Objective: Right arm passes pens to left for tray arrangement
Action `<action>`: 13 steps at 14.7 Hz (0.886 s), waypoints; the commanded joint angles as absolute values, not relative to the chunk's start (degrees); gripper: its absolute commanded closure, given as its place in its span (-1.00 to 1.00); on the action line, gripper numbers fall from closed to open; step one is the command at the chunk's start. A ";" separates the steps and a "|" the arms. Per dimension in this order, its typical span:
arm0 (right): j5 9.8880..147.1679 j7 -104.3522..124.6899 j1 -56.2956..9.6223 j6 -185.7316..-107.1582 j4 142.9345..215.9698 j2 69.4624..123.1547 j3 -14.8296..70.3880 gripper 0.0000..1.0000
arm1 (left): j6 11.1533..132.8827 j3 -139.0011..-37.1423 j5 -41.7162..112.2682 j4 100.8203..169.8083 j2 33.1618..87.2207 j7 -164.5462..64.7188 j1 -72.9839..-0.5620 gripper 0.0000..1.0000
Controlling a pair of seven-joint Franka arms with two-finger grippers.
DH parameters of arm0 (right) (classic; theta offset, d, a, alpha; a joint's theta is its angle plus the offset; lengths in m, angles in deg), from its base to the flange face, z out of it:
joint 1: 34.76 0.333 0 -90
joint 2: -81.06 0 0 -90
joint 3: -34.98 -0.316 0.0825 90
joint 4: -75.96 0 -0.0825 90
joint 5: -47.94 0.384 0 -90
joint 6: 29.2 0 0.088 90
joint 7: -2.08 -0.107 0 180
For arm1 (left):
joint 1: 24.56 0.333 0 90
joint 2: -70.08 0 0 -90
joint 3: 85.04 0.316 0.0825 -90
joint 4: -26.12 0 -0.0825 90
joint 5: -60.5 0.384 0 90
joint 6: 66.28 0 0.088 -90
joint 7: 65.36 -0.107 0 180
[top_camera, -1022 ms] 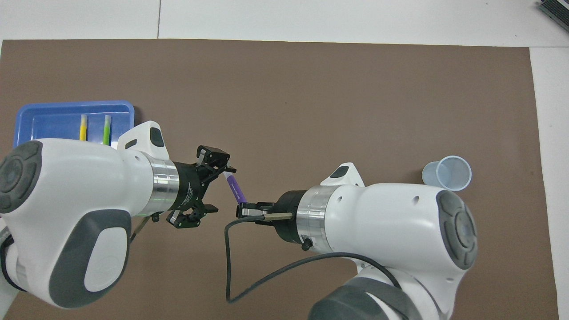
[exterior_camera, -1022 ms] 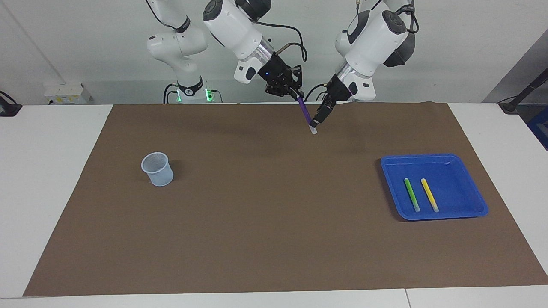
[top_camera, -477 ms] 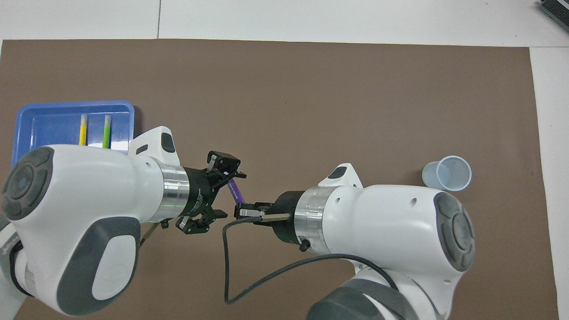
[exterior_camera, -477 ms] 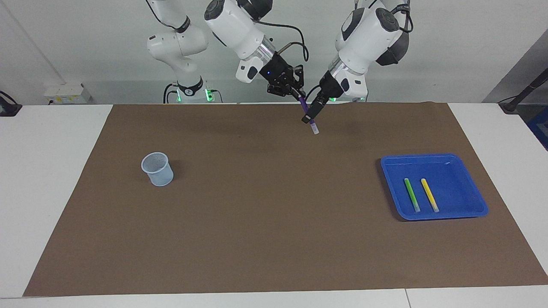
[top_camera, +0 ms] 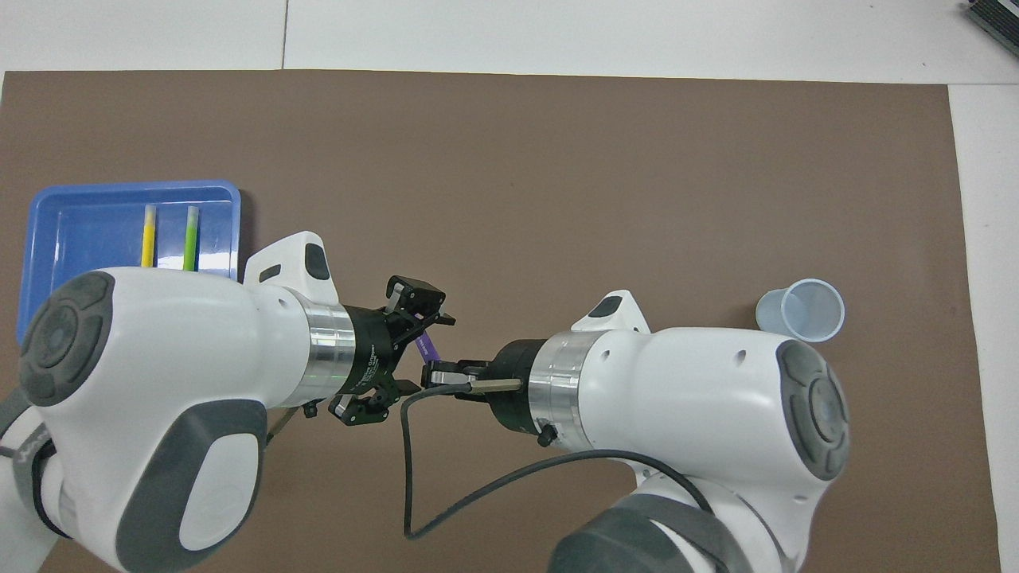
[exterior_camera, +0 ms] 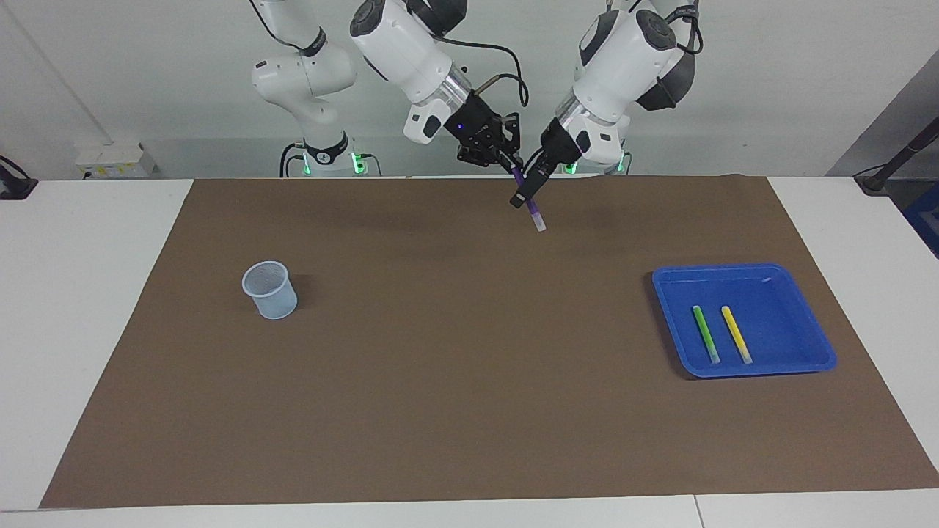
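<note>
Fingers first: in the facing view your right gripper (exterior_camera: pixel 509 163) was clamped on the upper end of the purple pen (exterior_camera: pixel 530 202), which hung slanting down from it over the brown mat (exterior_camera: pixel 440 367), pale tip lowest. Your left gripper (exterior_camera: pixel 527 192) had come in from the tray's end of the table and sat at the pen's middle, just below the right gripper's hold; whether its fingers had fully closed on the barrel you could not tell from here. The pen's long axis ran steeply downward, so the left gripper met it crosswise. The blue tray (exterior_camera: pixel 814 345) lay well apart, a shallow glossy plastic square, holding the green pen (exterior_camera: pixel 705 334) and yellow pen (exterior_camera: pixel 736 334) side by side (parallel, not touching). The translucent cup (exterior_camera: pixel 270 290) stood empty-looking toward the right arm's end.

From overhead, the left gripper (top_camera: pixel 410 342) straddled the purple pen (top_camera: pixel 428 344), one finger (top_camera: pixel 414 296) visibly standing off to the side, so the jaws looked widely spread. The right gripper (top_camera: pixel 434 374) pinched the slim, smooth barrel's near end. The tray (top_camera: pixel 48 215) showed beside the left arm.
</note>
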State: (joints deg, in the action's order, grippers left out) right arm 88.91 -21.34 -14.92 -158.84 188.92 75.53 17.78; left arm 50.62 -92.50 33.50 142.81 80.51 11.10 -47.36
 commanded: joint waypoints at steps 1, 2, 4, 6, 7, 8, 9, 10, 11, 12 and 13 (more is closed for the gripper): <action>89.69 -19.81 -15.60 -159.10 188.73 75.78 17.49 1.00 | 51.32 -91.90 32.55 143.10 81.06 12.16 -48.37 -0.53; 89.69 -19.72 -15.60 -158.84 188.73 75.78 17.49 1.00 | 51.23 -91.90 32.55 143.19 81.15 12.16 -48.37 -0.51; 89.60 -19.63 -15.60 -158.23 188.82 75.69 17.49 1.00 | 51.15 -91.90 32.55 143.19 81.15 12.16 -48.37 -0.48; 89.51 -19.54 -15.60 -157.44 188.90 75.43 17.49 1.00 | 50.97 -91.90 32.55 143.19 81.15 12.16 -48.37 -0.41; 89.42 -19.19 -15.60 -156.73 188.90 75.43 17.49 1.00 | 50.88 -91.90 32.55 143.19 81.15 12.16 -48.37 -0.35; 88.99 -17.71 -15.69 -155.68 188.90 75.34 17.66 1.00 | 50.79 -91.90 32.55 143.19 81.15 12.16 -48.37 -0.30; 88.46 -16.30 -15.95 -155.06 188.99 75.26 17.67 1.00 | 50.88 -91.90 32.55 143.19 81.15 12.16 -48.29 -0.25; 88.20 -15.76 -16.47 -154.54 189.08 75.17 17.67 1.00 | 50.79 -91.90 32.55 143.19 81.15 12.16 -48.37 -0.22; 88.11 -15.76 -16.48 -154.53 189.08 75.17 17.67 1.00 | 50.79 -91.90 32.55 143.19 81.15 12.16 -48.37 -0.16; 88.10 -15.76 -16.48 -154.53 189.08 75.17 17.67 1.00 | 50.79 -91.81 32.55 143.19 81.15 12.08 -48.29 -0.15; 88.10 -15.67 -16.48 -154.53 189.17 75.17 17.67 1.00 | 50.79 -91.90 32.55 143.19 81.15 12.07 -48.37 -0.11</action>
